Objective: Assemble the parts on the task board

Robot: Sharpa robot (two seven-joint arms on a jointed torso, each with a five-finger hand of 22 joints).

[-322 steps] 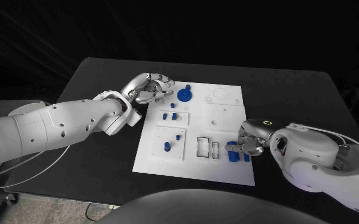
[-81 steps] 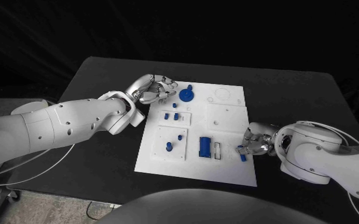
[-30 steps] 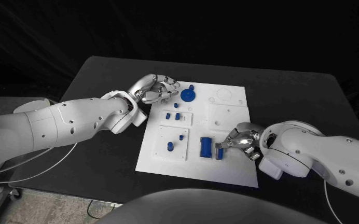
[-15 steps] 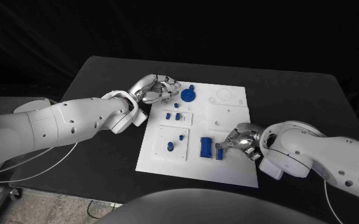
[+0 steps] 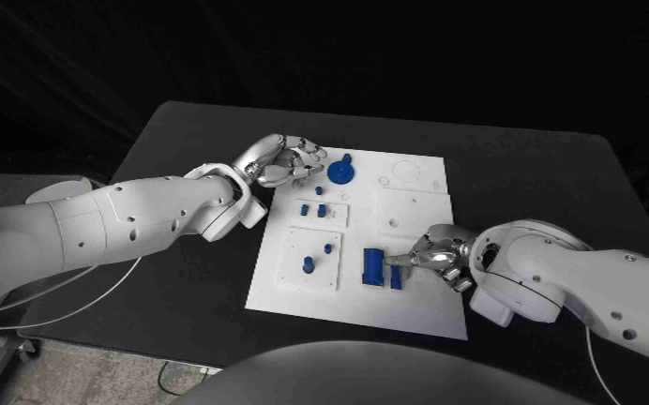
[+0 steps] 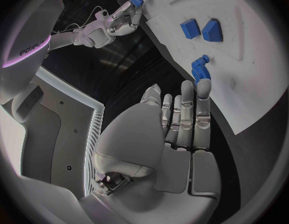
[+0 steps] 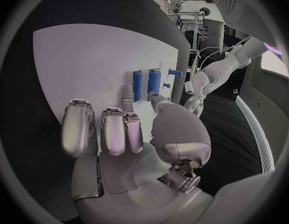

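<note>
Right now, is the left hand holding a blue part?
No, the left hand rests at the board's edge with nothing in its fingers.

A robotics lab is suggested: a black table [image 5: 541,180] against black backdrop, cabled equipment seen beyond the fingers [image 7: 113,129].

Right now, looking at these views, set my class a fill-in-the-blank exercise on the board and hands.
1. The task board is ___ in colour.
2. The round part lies nearest the robot's ___ hand.
3. The right hand is beside two ___ blocks.
Missing words: white; left; blue
</note>
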